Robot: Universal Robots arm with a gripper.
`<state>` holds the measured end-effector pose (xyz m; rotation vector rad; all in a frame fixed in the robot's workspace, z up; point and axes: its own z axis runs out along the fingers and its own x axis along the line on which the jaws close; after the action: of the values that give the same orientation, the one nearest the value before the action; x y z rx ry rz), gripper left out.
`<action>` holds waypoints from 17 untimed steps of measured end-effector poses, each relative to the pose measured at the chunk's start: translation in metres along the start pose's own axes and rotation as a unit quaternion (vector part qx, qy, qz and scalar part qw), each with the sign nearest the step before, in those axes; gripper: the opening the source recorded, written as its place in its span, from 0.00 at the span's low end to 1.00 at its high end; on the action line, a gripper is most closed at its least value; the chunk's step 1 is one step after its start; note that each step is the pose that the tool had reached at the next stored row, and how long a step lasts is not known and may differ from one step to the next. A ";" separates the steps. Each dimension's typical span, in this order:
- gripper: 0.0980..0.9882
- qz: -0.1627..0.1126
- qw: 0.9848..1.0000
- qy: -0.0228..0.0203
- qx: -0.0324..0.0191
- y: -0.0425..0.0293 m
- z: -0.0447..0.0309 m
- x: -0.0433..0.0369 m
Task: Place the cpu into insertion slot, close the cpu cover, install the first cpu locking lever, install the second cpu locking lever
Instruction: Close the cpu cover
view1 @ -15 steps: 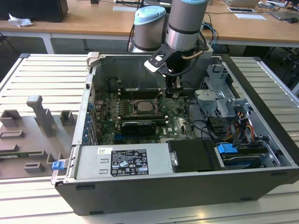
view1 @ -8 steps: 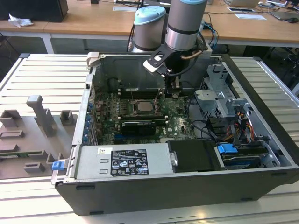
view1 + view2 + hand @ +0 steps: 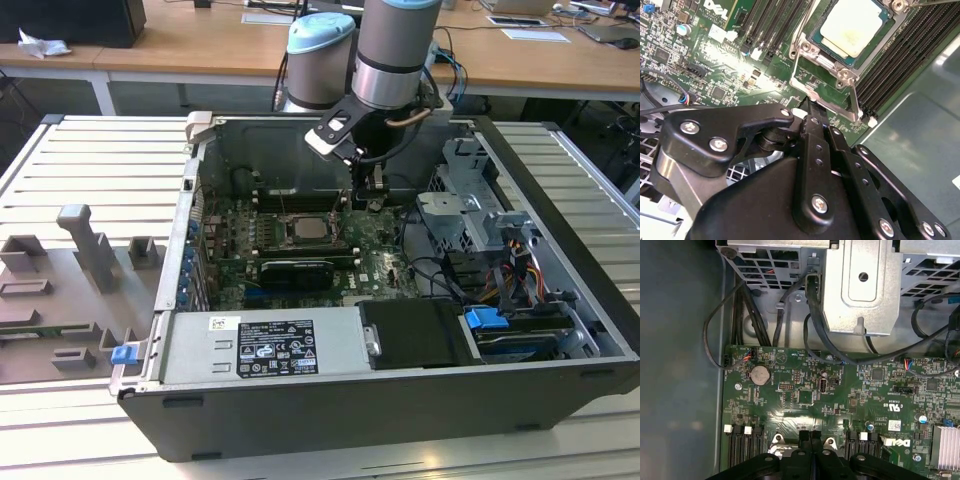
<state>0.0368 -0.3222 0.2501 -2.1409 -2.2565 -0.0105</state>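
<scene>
- In the exterior view, I am watching the arm reaching down into the open computer case (image 3: 420, 400), which is lying on the slatted surface (image 3: 90, 150). The end effector (image 3: 372, 192) is hanging low over the motherboard (image 3: 380, 270), near the insertion slot (image 3: 288, 236) and on the exterior view's right of it. The cpu (image 3: 306, 228) is sitting in the slot with its pale face looking up.
- In the second wrist view, the cpu (image 3: 852, 27) is lying flat, and the cpu cover (image 3: 807, 47) is standing open at the socket's side nearest the end effector. To my judgement the cover is still open, so only the first step is looking done. The end effector (image 3: 810, 107) is showing its fingers (image 3: 815, 132) clenched together, with nothing visible between them. The tips are standing just beside the free edge of the raised cpu cover, but I cannot tell if they are touching it. I also cannot tell whether either lever is hooked, so I am judging that the lever steps are left to do.
- In the first wrist view, the end effector (image 3: 810, 436) is pressing one finger against the other over the green board. Past the board's edge, the grey drive cage (image 3: 860, 285) is standing with black cables running under it.
</scene>
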 end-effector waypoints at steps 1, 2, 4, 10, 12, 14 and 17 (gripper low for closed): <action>0.01 0.000 1.000 0.000 0.000 -0.0002 0.0000 0.0000; 0.01 0.000 1.000 0.000 0.000 -0.0007 0.0000 0.0000; 0.01 0.000 1.000 0.000 0.000 -0.0012 0.0000 0.0001; 0.01 0.000 1.000 0.000 0.000 -0.0029 0.0001 0.0002; 0.01 0.000 1.000 0.000 0.000 -0.0034 0.0001 0.0002; 0.01 0.000 1.000 0.000 0.000 -0.0038 0.0001 0.0002; 0.01 0.000 1.000 0.000 0.000 -0.0042 0.0001 0.0002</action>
<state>0.0326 -0.3222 0.2501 -2.1409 -2.2564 -0.0105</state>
